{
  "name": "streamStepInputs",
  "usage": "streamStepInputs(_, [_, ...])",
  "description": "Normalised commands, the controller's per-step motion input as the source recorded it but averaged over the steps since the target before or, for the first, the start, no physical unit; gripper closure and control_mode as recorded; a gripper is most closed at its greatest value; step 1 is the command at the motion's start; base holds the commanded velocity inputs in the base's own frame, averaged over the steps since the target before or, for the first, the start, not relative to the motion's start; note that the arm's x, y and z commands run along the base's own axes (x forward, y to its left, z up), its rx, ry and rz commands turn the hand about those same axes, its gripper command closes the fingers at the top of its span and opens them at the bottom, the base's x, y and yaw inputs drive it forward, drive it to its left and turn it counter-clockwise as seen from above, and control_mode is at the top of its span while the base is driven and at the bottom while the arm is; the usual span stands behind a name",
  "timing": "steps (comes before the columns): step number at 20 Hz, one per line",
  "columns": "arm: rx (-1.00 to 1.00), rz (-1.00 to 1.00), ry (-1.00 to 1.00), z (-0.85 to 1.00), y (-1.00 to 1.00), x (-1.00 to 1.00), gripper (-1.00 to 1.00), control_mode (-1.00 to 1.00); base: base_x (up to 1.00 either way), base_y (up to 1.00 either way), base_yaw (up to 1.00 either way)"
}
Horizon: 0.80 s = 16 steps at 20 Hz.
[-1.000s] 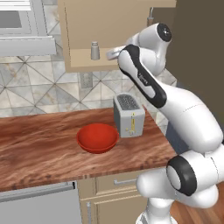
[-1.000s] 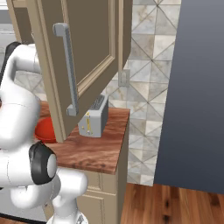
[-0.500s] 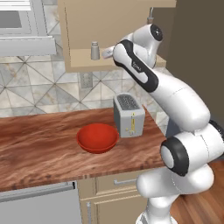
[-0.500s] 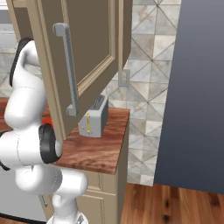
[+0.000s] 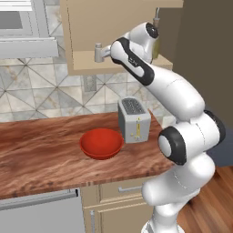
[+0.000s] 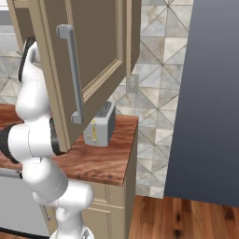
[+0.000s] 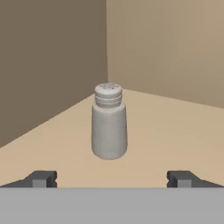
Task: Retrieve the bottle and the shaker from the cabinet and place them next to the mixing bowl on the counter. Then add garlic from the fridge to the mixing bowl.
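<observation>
The hand view looks straight into the cabinet, where the shaker stands upright on the tan inner shelf, near the back corner where two plain walls meet. The tool is spread wide, its two dark fingertips far apart on either side of the shaker and short of it, gripping nothing. The left base view gives the wider scene: the white arm reaches up from the lower right into the open cabinet, with the tool just beside the small grey shaker on the shelf. Behind the arm's wrist, the olive-yellow bottle stands on the same shelf, partly hidden. Below, on the reddish-brown tabletop, the glossy red mixing bowl sits with nothing inside it, just beside a silver toaster. The right base view shows what the others do not: the cabinet's open door with its grey handle, swung out toward the camera and covering the shelf, the toaster on the end of the tabletop, and the flat grey side of the fridge rising at the right over a wooden floor.
</observation>
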Motion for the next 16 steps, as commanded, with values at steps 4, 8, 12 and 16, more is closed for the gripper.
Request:
streamStepInputs(4, [0.0,0.0,0.0,-0.02,0.27,0.35,-1.0,-1.0,0.0,0.0,0.0])
streamStepInputs(8, [0.0,0.0,0.0,-0.04,0.23,0.39,-1.0,-1.0,0.0,0.0,0.0])
streamStepInputs(12, [0.0,0.0,0.01,-0.01,0.21,0.33,-1.0,-1.0,0.0,0.0,0.0])
streamStepInputs(16, [0.0,0.0,0.0,0.0,0.09,0.11,-1.0,-1.0,0.0,0.0,0.0])
